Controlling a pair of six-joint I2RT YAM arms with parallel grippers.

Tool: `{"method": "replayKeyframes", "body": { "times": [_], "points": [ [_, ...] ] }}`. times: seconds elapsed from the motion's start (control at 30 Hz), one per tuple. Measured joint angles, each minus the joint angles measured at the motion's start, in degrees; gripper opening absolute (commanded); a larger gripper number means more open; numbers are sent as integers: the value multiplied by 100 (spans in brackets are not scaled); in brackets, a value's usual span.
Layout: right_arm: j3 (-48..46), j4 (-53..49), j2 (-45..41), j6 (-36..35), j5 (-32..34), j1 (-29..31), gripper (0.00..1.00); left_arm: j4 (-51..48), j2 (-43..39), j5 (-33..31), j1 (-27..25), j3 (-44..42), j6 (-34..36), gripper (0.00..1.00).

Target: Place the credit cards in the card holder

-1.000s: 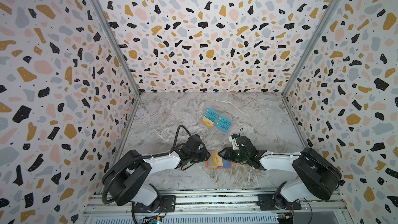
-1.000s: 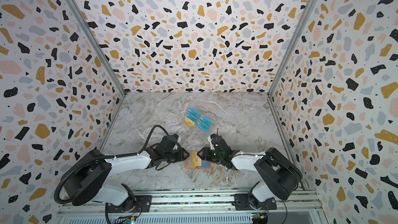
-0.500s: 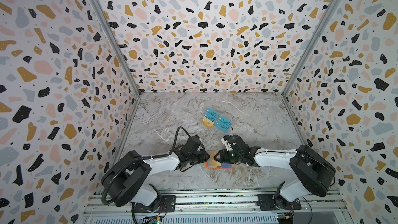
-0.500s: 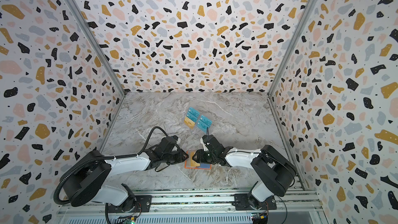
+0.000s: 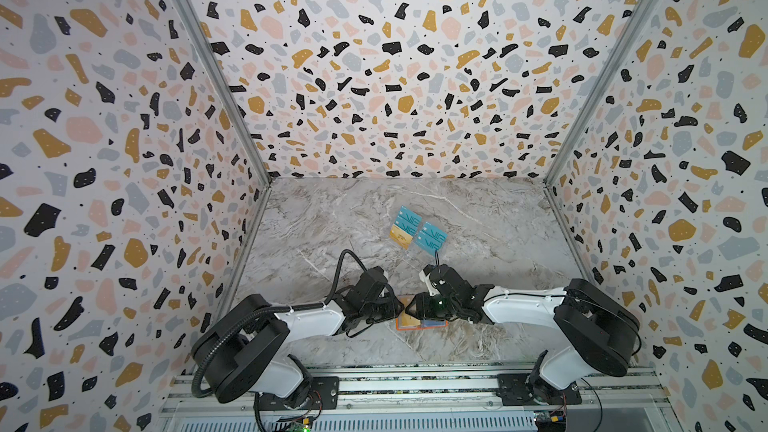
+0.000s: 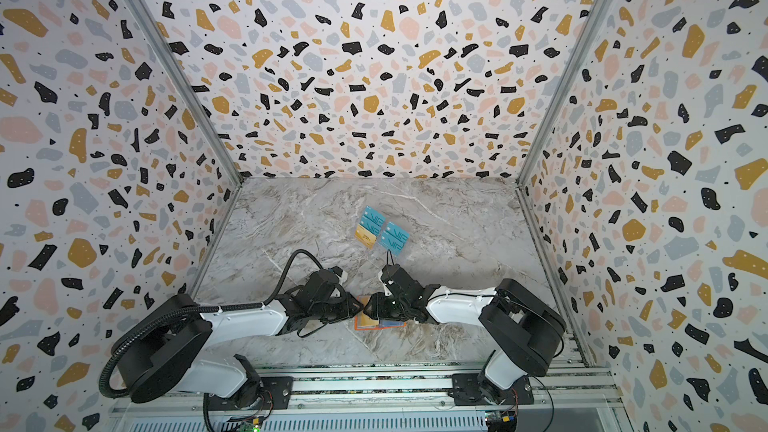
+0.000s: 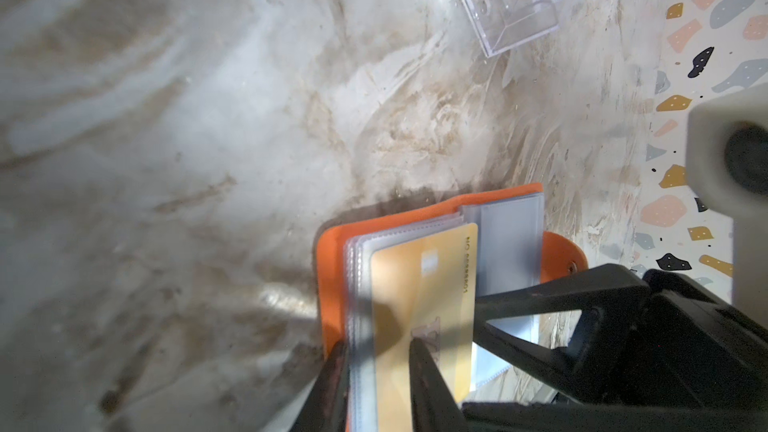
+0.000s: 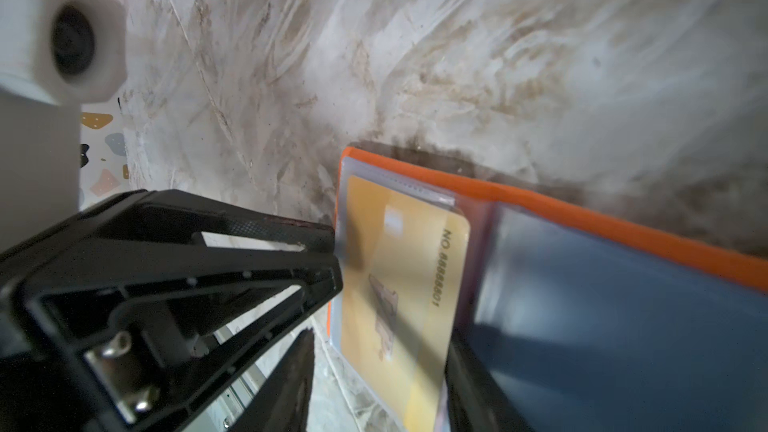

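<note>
The orange card holder (image 5: 422,327) (image 6: 379,327) lies open near the table's front middle. A gold credit card (image 7: 424,276) (image 8: 399,263) sits partly inside a clear sleeve on its left page, and the right page shows blue (image 8: 623,326). My left gripper (image 5: 400,309) (image 7: 378,367) is narrowly open. One finger lies along the holder's orange edge (image 7: 332,251), the other on the gold card. My right gripper (image 5: 411,307) (image 8: 380,367) stands open astride the card. One finger is over bare table beside the holder, the other by the spine. More credit cards, teal (image 5: 432,238) and gold (image 5: 401,236), wait farther back.
The far cards rest on a transparent acrylic stand (image 7: 519,2) at mid-table, behind the two grippers. Terrazzo-patterned walls close in the left, right and back. An aluminium rail (image 5: 415,388) with both arm bases runs along the front edge.
My right gripper has moved left across the holder until its tip nearly meets the left gripper. The left arm has stayed about where it was.
</note>
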Motion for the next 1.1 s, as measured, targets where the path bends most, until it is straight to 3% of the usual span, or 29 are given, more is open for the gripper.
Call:
{"method": "replayKeyframes", "body": {
  "times": [0.4, 1.1],
  "points": [
    [361, -326, 190, -42, 323, 258, 54, 181, -52, -98, -17, -149, -109, 28],
    [208, -280, -87, -50, 151, 98, 56, 341, -92, -138, -31, -249, -170, 28]
  ]
}}
